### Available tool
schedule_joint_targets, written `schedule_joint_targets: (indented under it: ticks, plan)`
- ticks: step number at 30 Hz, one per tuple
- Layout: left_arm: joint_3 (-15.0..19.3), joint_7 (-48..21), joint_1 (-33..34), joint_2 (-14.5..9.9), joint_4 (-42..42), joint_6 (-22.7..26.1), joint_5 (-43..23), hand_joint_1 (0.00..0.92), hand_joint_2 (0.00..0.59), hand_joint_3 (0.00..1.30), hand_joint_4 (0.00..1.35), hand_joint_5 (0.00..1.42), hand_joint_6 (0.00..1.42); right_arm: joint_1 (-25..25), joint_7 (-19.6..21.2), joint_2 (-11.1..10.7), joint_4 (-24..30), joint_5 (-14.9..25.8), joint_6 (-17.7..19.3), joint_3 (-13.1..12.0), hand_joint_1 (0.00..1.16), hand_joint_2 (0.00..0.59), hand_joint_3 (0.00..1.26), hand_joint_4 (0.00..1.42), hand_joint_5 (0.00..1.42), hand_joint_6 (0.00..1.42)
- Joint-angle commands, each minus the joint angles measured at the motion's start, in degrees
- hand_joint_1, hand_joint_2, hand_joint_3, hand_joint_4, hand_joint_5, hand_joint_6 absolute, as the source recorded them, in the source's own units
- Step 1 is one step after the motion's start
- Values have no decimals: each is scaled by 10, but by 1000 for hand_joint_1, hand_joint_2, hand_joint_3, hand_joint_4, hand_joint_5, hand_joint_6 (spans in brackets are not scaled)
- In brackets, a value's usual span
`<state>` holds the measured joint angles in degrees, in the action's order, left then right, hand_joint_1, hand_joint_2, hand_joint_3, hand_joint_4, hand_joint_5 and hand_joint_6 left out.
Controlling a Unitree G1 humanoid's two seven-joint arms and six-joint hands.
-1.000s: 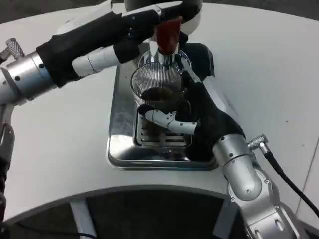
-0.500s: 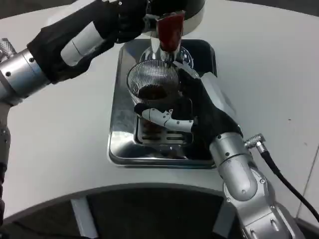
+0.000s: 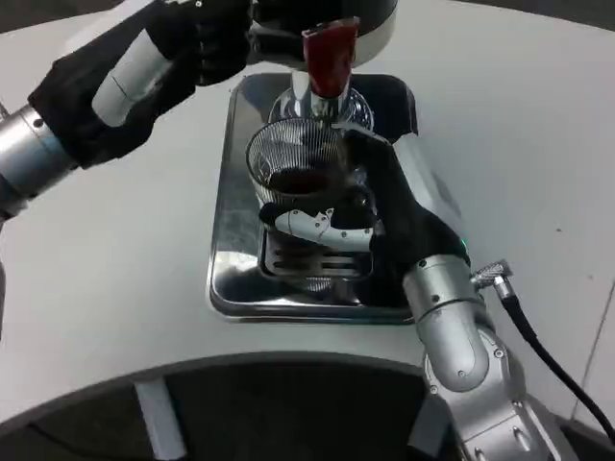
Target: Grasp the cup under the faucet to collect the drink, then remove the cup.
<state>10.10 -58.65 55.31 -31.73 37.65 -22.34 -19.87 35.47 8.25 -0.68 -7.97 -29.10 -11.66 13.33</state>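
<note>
While the cup (image 3: 300, 163) is held above the metal drip tray (image 3: 231, 230) directly beneath the red faucet handle (image 3: 330, 60), I read the head view as the filling step. My right hand (image 3: 370, 216) is wrapped around the cup, fingers (image 3: 312, 223) curled across its front. Dark drink already lies in the bottom. My left hand (image 3: 207, 38) is up at the dispenser beside the handle; whether it grips anything I cannot tell. I judge it best to hold the cup level and centred, then draw it out low and slowly.
</note>
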Motion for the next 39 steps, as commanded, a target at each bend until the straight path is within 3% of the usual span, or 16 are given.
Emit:
schedule_joint_targets:
  ticks: [1,12,19,30,39]
  plan:
    - [12,7,-18,-10,-15,19,-5,0,42,164,133,268,185,-11,17,8,18,-4,1,1,826,194,486,556,431,237]
    - [35,20,-32,-12,-60,55,-17,0,42,172,134,282,196,-24,41,9,35,-15,-1,-1,853,207,618,693,591,453]
    - [40,22,-49,-18,-92,81,-28,0,42,178,144,285,211,-36,54,10,49,-26,-7,2,922,171,794,902,900,936]
    - [68,32,-127,-41,-195,150,-53,0,42,178,136,285,215,-59,77,13,71,-40,-3,3,940,148,885,1015,1026,1105]
    - [116,64,-220,-72,-295,207,-78,0,42,178,135,285,217,-75,91,15,86,-42,2,4,981,121,976,1092,1106,1215]
